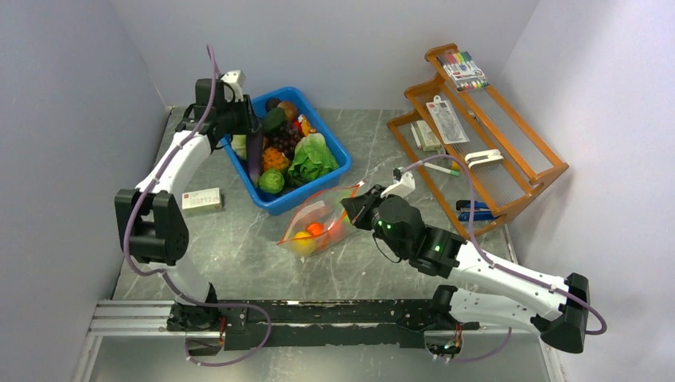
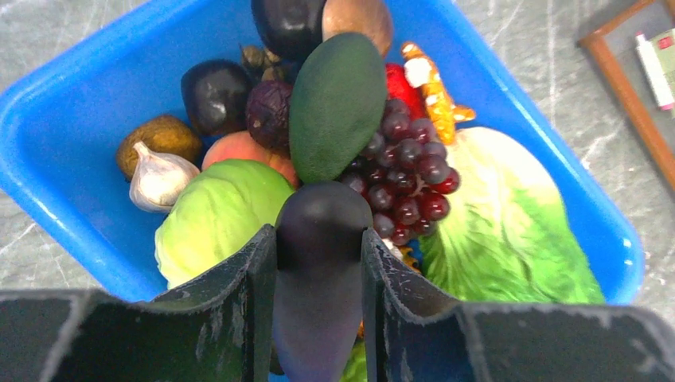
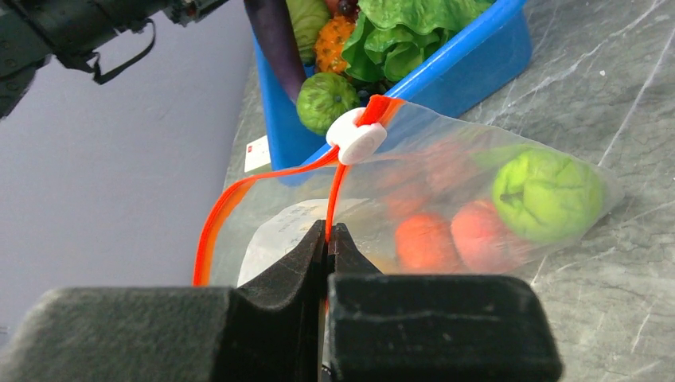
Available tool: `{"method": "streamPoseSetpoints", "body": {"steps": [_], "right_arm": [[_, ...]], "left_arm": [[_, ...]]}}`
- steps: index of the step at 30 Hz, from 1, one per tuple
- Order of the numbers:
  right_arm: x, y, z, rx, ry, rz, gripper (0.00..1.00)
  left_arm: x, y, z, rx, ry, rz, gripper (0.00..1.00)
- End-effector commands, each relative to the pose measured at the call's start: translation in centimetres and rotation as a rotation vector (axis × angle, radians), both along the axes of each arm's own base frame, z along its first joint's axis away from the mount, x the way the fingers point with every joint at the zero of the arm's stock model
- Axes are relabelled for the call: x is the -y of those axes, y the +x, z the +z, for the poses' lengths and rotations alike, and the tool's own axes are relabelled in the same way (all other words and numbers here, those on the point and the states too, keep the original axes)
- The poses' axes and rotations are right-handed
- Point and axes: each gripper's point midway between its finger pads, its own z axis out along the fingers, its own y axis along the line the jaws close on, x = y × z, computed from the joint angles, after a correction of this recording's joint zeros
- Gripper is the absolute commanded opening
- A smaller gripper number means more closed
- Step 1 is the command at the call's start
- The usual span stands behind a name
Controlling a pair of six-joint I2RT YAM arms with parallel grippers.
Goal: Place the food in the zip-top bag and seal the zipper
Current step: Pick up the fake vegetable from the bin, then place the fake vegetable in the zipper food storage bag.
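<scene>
My left gripper (image 1: pixel 253 137) hangs over the blue bin (image 1: pixel 337 185) and is shut on a purple eggplant (image 1: pixel 255 157), gripper (image 2: pixel 318 243) and eggplant (image 2: pixel 318 278) in the lower part of the left wrist view. The bin (image 2: pixel 64 103) holds cabbage (image 2: pixel 215 215), grapes, lettuce and other toy food. The clear zip-top bag (image 1: pixel 318 224) lies mid-table with its mouth held up. My right gripper (image 1: pixel 356 208) is shut on its red-orange zipper strip (image 3: pixel 334 191), just below the white slider (image 3: pixel 356 137). Inside the bag are a green ball (image 3: pixel 548 193) and orange-red pieces (image 3: pixel 485 235).
A wooden rack (image 1: pixel 509 171) with markers and packets stands at the back right, with a blue stapler-like object (image 1: pixel 476 212) at its foot. A small white box (image 1: pixel 201 200) lies left of the bin. Grey walls close in on three sides.
</scene>
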Motion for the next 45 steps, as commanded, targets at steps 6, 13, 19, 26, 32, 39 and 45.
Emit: {"method": "streamPoseSetpoints", "body": {"steps": [6, 13, 19, 26, 32, 39, 45], "right_arm": [[0.5, 0.4, 0.6, 0.021, 0.019, -0.037, 0.00], [1.1, 0.5, 0.5, -0.027, 0.051, -0.088, 0.00], [1.0, 0.6, 0.1, -0.063, 0.078, -0.115, 0.00], [0.7, 0.3, -0.9, -0.179, 0.099, -0.155, 0.00], [1.2, 0.6, -0.9, -0.193, 0.149, -0.204, 0.00], [0.8, 0.7, -1.0, -0.203, 0.158, -0.206, 0.00], [0.5, 0.7, -1.3, -0.230, 0.168, -0.216, 0.00]], "left_arm": [[1.2, -3.9, 8.1, 0.155, -0.091, -0.062, 0.14], [2.5, -7.8, 12.6, 0.270, -0.182, -0.139, 0.13], [3.8, -11.4, 15.9, 0.329, -0.277, -0.220, 0.11], [6.4, -17.4, 20.1, 0.424, -0.421, -0.423, 0.11], [8.2, -23.0, 23.6, 0.525, -0.510, -0.654, 0.10], [8.9, -28.5, 24.9, 0.667, -0.606, -0.818, 0.11], [10.3, -30.6, 23.3, 0.666, -0.622, -0.975, 0.07]]}}
